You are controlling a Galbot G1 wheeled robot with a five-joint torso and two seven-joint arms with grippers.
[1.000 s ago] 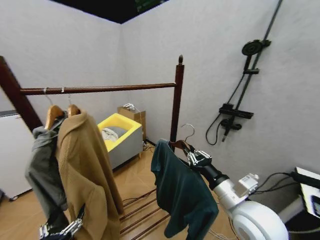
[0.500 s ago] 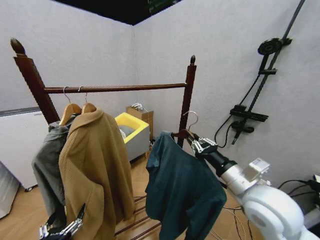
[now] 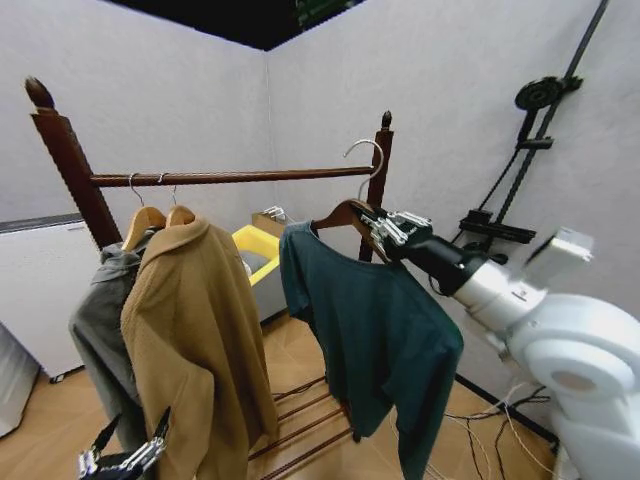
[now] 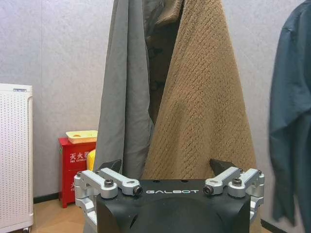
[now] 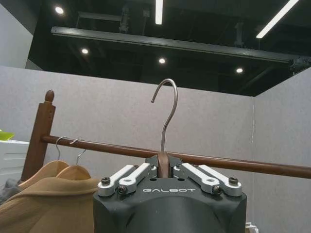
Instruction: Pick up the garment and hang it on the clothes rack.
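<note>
The garment (image 3: pixel 370 320), a dark teal top on a wooden hanger (image 3: pixel 338 213), hangs from my right gripper (image 3: pixel 385 228), which is shut on the hanger's neck. Its metal hook (image 3: pixel 368 160) stands at about the height of the bar (image 3: pixel 240 177) of the clothes rack, close to the rack's far post (image 3: pixel 380 170) and not on the bar. In the right wrist view the hook (image 5: pixel 167 111) rises from between the shut fingers, with the bar (image 5: pixel 209 160) behind it. My left gripper (image 3: pixel 120 460) stays low at the left, open (image 4: pixel 166 167), facing the coats.
A tan coat (image 3: pixel 190 340) and a grey jacket (image 3: pixel 100 330) hang at the bar's left end. A yellow bin (image 3: pixel 252 243) stands behind the rack, a black shower stand (image 3: pixel 530 130) on the right wall, and a white appliance (image 3: pixel 35 290) at the left.
My right arm has lifted the garment up and toward the rack; the hook rose from below the bar to bar height. The camera shifted earlier. The left arm stays still.
</note>
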